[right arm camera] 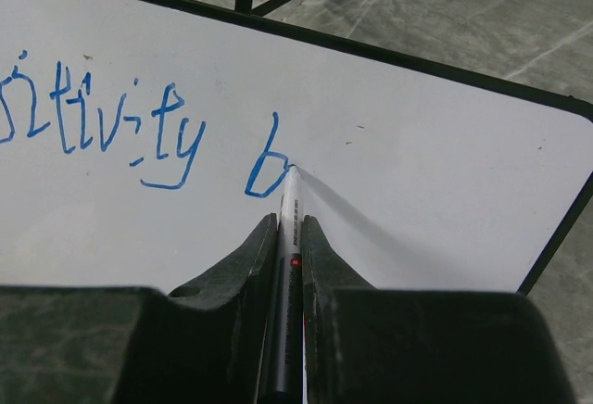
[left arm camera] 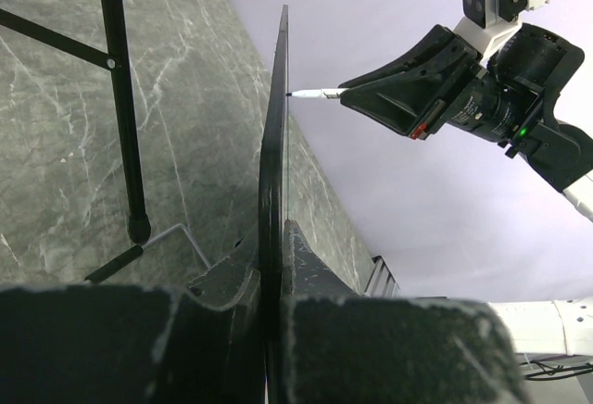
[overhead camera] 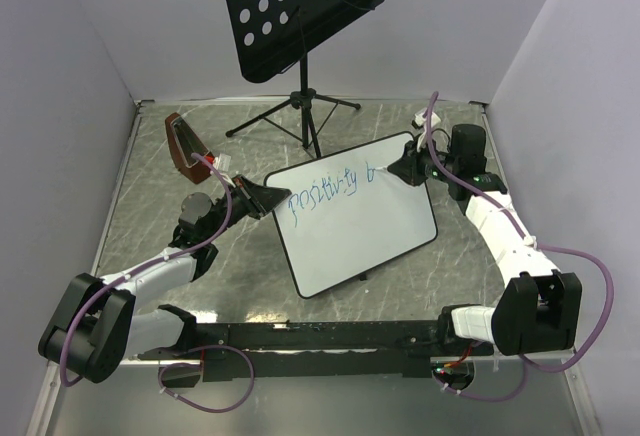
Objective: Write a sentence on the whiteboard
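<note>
The whiteboard [overhead camera: 355, 221] is held tilted above the table. My left gripper [overhead camera: 262, 196] is shut on its left edge; in the left wrist view the board [left arm camera: 273, 145] shows edge-on between the jaws [left arm camera: 274, 265]. My right gripper [overhead camera: 408, 168] is shut on a white marker [right arm camera: 289, 237], whose tip touches the board [right arm camera: 417, 172] at the end of a blue "b". The sentence [right arm camera: 139, 131] reads "positivity b" in blue, also seen in the top view [overhead camera: 325, 191]. The marker [left arm camera: 315, 94] touches the board in the left wrist view.
A black perforated music stand [overhead camera: 300, 6] on a tripod [overhead camera: 300, 116] stands behind the board. A brown-red object [overhead camera: 183, 146] lies at the left. Grey walls close in the marbled table [overhead camera: 150, 206].
</note>
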`<state>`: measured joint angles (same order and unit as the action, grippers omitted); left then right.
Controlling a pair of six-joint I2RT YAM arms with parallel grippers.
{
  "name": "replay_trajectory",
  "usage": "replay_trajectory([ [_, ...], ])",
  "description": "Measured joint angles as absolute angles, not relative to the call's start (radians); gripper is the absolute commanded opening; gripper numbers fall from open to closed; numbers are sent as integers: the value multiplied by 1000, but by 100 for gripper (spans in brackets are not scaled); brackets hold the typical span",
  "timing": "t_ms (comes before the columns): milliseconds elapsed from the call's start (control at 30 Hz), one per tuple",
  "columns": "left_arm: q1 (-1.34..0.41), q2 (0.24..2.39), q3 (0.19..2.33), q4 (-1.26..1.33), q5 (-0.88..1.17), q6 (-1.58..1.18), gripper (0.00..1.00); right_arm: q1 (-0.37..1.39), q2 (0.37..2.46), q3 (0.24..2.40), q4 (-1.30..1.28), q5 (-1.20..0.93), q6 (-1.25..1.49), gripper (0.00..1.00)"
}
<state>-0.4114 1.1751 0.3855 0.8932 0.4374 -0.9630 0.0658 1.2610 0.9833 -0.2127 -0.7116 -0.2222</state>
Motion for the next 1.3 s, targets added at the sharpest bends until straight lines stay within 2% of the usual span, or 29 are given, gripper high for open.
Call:
replay_trajectory([
  [1300, -411, 1175, 385, 893, 437, -963, 1, 58, 1224, 939, -265, -723, -278, 0],
])
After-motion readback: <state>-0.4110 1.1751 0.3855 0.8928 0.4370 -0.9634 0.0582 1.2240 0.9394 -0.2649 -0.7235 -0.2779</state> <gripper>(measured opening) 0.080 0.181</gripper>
